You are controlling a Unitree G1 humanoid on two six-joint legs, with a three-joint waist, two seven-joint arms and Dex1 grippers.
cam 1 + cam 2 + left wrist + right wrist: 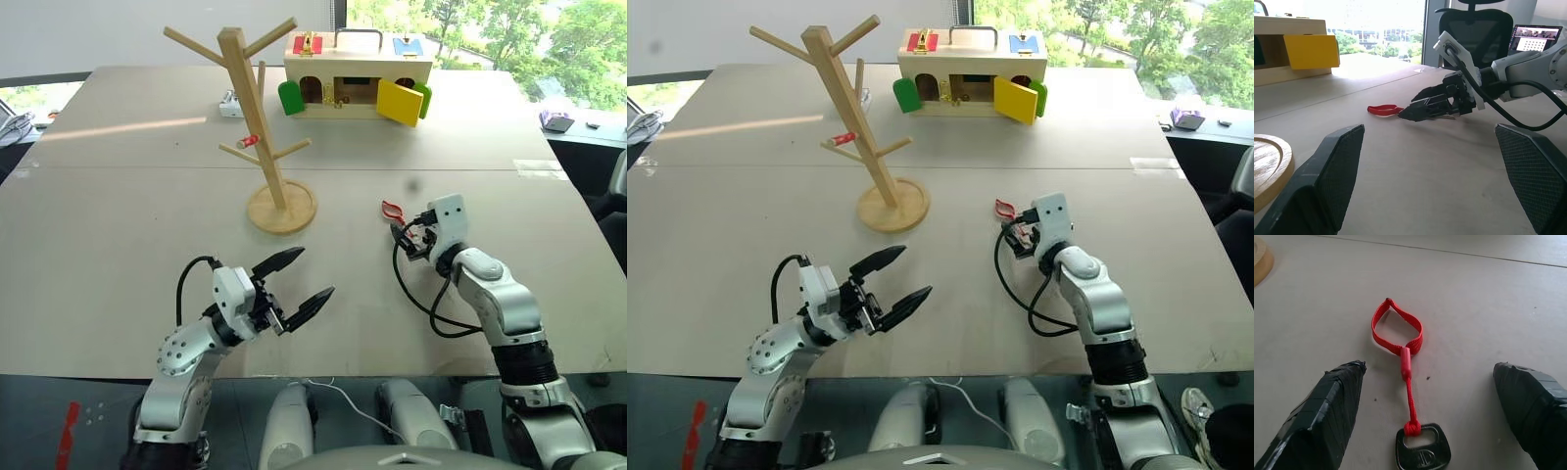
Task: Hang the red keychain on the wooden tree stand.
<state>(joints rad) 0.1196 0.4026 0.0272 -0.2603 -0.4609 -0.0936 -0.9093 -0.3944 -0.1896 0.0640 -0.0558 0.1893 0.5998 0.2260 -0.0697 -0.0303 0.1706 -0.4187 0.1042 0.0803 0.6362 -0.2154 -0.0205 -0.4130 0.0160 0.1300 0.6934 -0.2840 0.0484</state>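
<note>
The red keychain (pixel 1399 330) is lying flat on the worktop (pixel 118 225), its loop spread open and its cord leading to a dark key head (pixel 1422 450). The right gripper (pixel 404 233) is hovering low over it with jaws standing wide apart, one finger on each side of the key end, gripping nothing. The wooden tree stand (pixel 257 127) is standing upright well to the left of the keychain, its round base (pixel 282 208) resting on the worktop. The left gripper (pixel 294 282) is waiting nearer the robot, jaws apart and empty. A wooden box with coloured doors (pixel 358 73) is sitting behind the stand.
</note>
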